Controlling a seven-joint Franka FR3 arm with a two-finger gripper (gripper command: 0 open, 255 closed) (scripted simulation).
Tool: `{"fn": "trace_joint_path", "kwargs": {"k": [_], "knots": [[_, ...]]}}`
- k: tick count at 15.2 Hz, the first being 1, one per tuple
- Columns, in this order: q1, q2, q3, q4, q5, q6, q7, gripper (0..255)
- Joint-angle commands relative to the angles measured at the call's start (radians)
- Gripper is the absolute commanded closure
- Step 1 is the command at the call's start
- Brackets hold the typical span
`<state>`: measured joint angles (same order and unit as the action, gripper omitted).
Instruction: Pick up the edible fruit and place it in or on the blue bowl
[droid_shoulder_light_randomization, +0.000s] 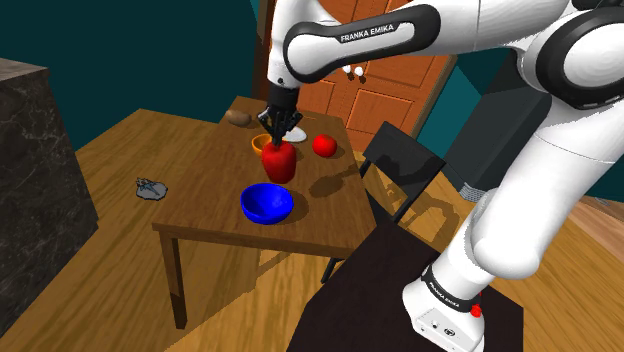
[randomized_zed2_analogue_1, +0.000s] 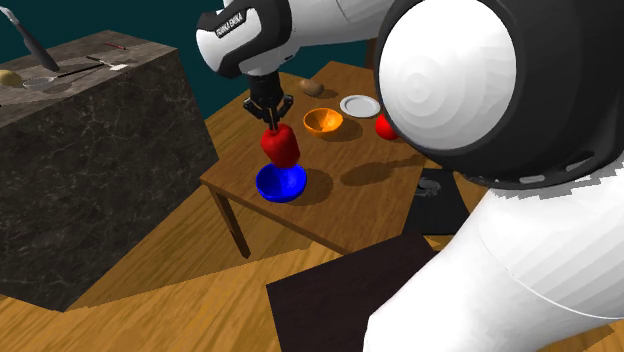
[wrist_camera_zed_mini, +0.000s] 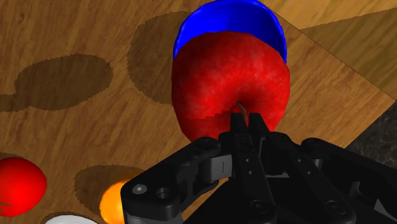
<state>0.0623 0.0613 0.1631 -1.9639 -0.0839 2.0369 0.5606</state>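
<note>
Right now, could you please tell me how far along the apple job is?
Done: the gripper clasps the apple at its stem, clear of the table. In hand: carrying it; it hangs close to the blue bowl, not in it. Left: centre it over the bowl, lower, release.

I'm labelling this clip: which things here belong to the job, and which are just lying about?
Job: red apple, held in the gripper; blue bowl.
Lying about: orange bowl, white plate, small red round thing, brown lump, grey object on the floor.
</note>
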Motion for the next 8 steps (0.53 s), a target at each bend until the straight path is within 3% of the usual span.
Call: {"fn": "trace_joint_path", "kwargs": {"k": [1,8], "knots": [[0.001,0.010,0.000,-0.014,-0.003,0.025,0.004,255],[0.001,0.045,-0.001,-0.068,-0.014,0.113,0.016,255]]}}
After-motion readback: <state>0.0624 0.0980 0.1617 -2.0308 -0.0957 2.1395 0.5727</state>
